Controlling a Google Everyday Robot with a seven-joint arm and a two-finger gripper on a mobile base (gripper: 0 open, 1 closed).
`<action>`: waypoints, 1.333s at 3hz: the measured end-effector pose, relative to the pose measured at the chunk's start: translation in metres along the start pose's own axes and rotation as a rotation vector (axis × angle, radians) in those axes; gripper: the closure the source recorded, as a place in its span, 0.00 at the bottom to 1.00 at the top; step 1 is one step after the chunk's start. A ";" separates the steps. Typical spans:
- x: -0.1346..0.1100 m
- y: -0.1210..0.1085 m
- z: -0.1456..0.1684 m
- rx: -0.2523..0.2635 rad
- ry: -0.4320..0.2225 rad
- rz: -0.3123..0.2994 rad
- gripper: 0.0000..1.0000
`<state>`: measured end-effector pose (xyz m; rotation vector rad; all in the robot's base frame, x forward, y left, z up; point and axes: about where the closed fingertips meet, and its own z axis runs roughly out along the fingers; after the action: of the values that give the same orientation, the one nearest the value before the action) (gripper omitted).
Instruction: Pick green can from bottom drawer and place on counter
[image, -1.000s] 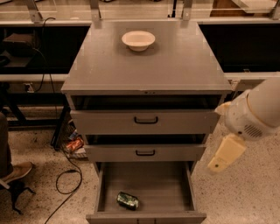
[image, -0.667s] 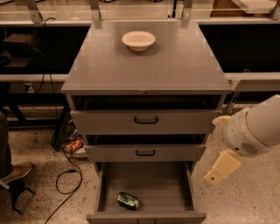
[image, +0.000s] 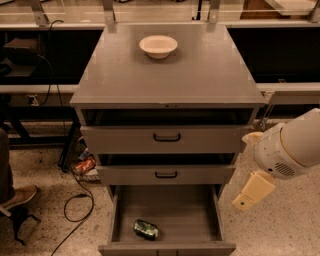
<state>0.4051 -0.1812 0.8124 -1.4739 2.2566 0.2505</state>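
Camera view: green can (image: 145, 228) lying in open bottom drawer (image: 172, 207), 7 o'clock; gripper (image: 250, 192) outside at 4 o'clock, grip unreadable.

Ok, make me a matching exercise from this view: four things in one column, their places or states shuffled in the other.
Things:
1. green can
2. white bowl
3. gripper
4. bottom drawer

Places or states:
A. pulled open
B. lying near the front left of the drawer floor
C. out to the right of the bottom drawer, below counter height
D. on the counter, toward its back

Pairs: 1-B, 2-D, 3-C, 4-A
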 end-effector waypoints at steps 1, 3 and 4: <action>0.016 0.014 0.040 -0.039 -0.016 0.060 0.00; 0.066 0.073 0.222 -0.171 -0.064 0.280 0.00; 0.063 0.087 0.302 -0.213 -0.158 0.368 0.00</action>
<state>0.3825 -0.0829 0.5079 -1.0765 2.4123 0.7118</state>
